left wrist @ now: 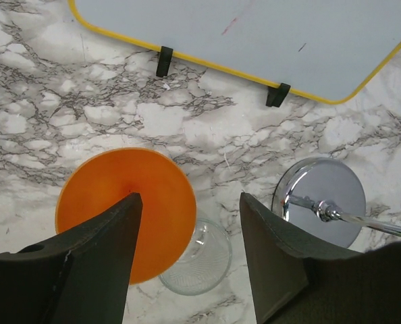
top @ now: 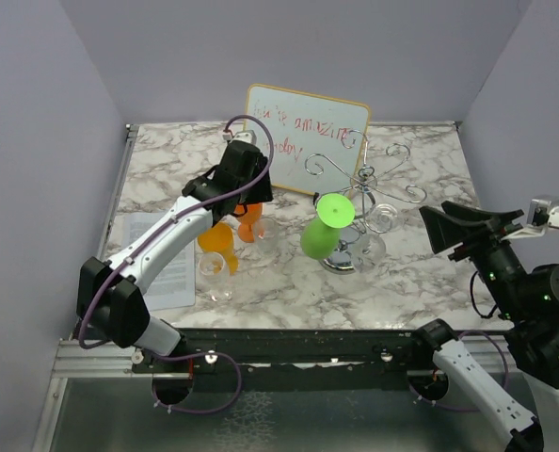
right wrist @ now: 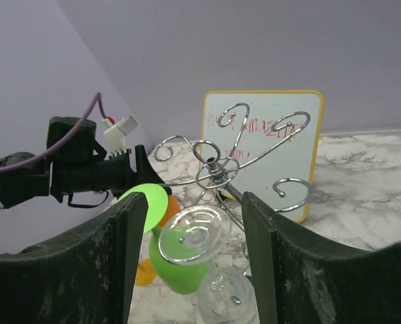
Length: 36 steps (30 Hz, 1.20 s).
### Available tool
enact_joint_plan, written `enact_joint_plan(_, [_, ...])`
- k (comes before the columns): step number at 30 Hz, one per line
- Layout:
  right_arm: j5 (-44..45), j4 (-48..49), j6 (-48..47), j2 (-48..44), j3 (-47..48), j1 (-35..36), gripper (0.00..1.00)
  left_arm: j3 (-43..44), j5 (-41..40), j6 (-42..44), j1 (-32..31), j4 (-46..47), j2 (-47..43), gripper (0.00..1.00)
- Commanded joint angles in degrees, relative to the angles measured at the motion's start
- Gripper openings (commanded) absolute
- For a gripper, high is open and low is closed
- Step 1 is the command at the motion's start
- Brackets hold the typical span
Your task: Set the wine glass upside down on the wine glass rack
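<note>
The wine glass rack (top: 364, 179) stands mid-table on its round shiny base (left wrist: 322, 196). A green wine glass (top: 325, 228) and a clear wine glass (right wrist: 190, 236) hang upside down from its arms. My left gripper (left wrist: 190, 199) hovers open above a clear glass (left wrist: 200, 260) on the table. Its left finger overlaps the open bowl of an orange glass (left wrist: 119, 202) below it, and the glass's rim shows between the fingers. My right gripper (right wrist: 194, 196) is open to the right of the rack (right wrist: 217, 169), facing the hanging glasses without touching them.
A yellow-framed whiteboard (top: 308, 137) leans behind the rack. A second orange glass (top: 216, 240) and another clear glass (top: 214, 275) stand by the left arm. A printed sheet (top: 167, 268) lies at the left. Grey walls enclose the table.
</note>
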Motion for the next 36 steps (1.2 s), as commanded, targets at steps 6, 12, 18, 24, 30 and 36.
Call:
enact_joint_plan(6, [-6.29,10.94,-0.22,5.77,1.92,0.01,0.64,6.10,6.51,3.01,2.14,-3.42,8.35,0.46])
enact_joint_plan(12, [-9.00,18.12,2.88,8.05,0.99,0.03,0.64,9.16,4.66,3.99,2.21,-5.57,11.26,0.19])
enact_joint_plan(18, [-9.13,19.55,4.75,11.33,2.55,0.03,0.64,10.75,0.48,5.67,2.23,-7.49,11.39,0.00])
enact_joint_plan(24, [-9.45,18.29,8.50,15.84,4.76,0.05,0.64,12.07,-8.04,7.18,2.23,-8.64,5.74,0.00])
enact_joint_plan(30, [-10.61,18.26,14.21,21.98,7.81,0.02,0.64,13.49,-12.72,7.33,2.22,-7.84,-4.05,0.00])
enact_joint_plan(36, [-12.38,20.26,19.58,30.86,13.01,0.12,0.63,12.88,-11.52,6.78,2.22,-0.27,-14.84,0.00])
